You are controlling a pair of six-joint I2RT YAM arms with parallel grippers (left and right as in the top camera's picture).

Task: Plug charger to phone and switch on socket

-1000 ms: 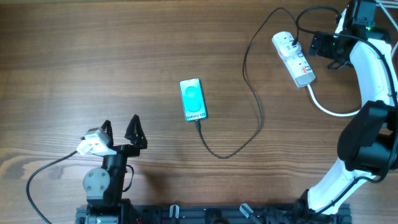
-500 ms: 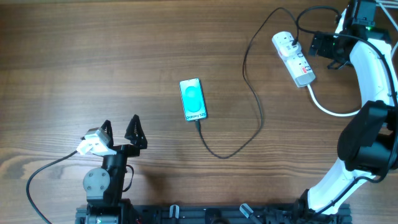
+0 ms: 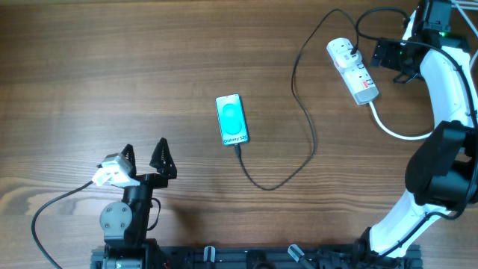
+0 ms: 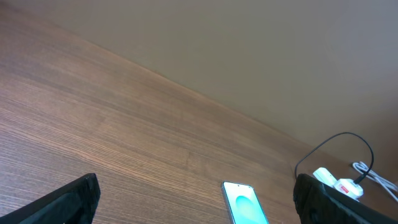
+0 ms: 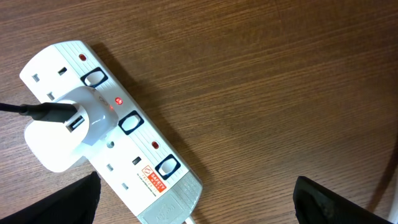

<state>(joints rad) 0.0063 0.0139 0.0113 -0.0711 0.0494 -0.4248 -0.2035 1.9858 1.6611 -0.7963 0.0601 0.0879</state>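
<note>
Nothing moved, charger (image 3: 311, 138) seemingly in phone (image 3: 231, 118), blurred

Matt grained wood table (image 3: 112, 67), glossy white plastic socket (image 5: 118, 124), glassy phone (image 3: 231, 118) screen

Overhead looks straight down; right wrist views the socket (image 5: 124, 155) closely.

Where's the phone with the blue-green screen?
In the overhead view the phone lies flat near the middle of the table, with the black charger meeting its near end; the socket sits far off to the right.
</note>
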